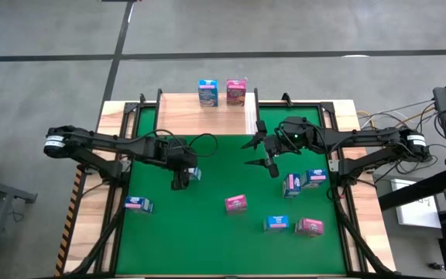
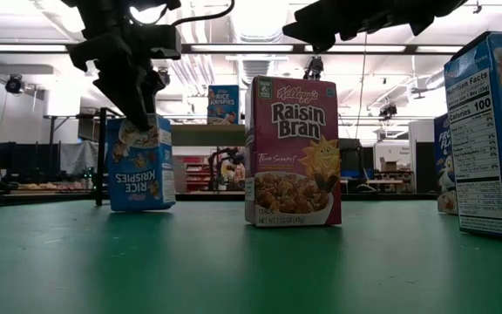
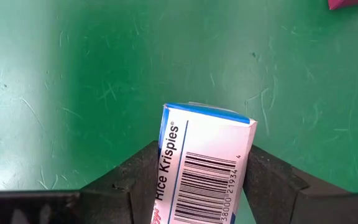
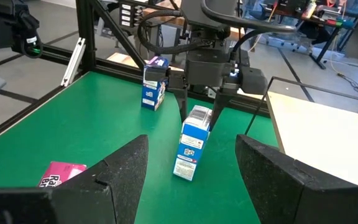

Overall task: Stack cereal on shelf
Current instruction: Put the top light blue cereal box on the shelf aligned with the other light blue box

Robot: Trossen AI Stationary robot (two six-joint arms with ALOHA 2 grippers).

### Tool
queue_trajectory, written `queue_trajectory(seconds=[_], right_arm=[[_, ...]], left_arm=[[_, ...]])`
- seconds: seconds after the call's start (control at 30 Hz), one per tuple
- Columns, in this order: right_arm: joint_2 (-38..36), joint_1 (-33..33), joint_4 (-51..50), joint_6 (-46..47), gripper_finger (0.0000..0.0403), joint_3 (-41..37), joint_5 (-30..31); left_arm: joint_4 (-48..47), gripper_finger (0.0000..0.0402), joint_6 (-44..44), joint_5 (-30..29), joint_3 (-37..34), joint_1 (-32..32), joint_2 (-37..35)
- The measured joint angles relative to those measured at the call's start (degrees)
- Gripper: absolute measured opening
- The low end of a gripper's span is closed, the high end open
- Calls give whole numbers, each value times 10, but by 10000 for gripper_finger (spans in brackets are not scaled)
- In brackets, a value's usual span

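We see the left gripper [image 3: 191, 186] clamped on a small blue Rice Krispies cereal box [image 3: 204, 165] standing on the green mat [image 1: 215, 225] — its lower half cut off. The right gripper [image 1: 263, 153] hovers open near the light wooden shelf [image 1: 184, 112].

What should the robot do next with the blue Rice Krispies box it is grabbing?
Probably lift it a little, straight up. The left hand is shut on the Rice Krispies box, which seems to stand on the green mat, so it must clear the mat before going to the shelf, where two boxes already stand. The right hand waits open near the shelf.
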Motion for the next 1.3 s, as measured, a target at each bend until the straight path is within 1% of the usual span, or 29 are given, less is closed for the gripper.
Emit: queue_trajectory(seconds=[0.23, 0.43, 0.53, 0.67, 0.8, 0.9, 1.07, 1.3], right_arm=[[0, 0, 0, 0, 231, 0, 0], [0, 0, -5, -1, 231, 0, 0], [0, 0, -5, -7, 231, 0, 0], [0, 0, -3, -10, 231, 0, 0], [0, 0, 1, -11, 231, 0, 0], [0, 0, 2, -16, 231, 0, 0], [0, 0, 7, -16, 231, 0, 0], [0, 0, 18, -15, 231, 0, 0]], left_arm=[[26, 182, 12, 0, 0, -9, -9], [72, 166, 17, -10, 0, -21, -47], [111, 162, 18, -11, 0, -28, -67], [188, 161, 42, -11, 0, -44, -95], [295, 161, 78, -11, -16, -63, -126], [387, 161, 107, -10, -52, -73, -149], [582, 161, 125, -11, -136, -75, -174], [868, 161, 130, -11, -267, -75, -168]])
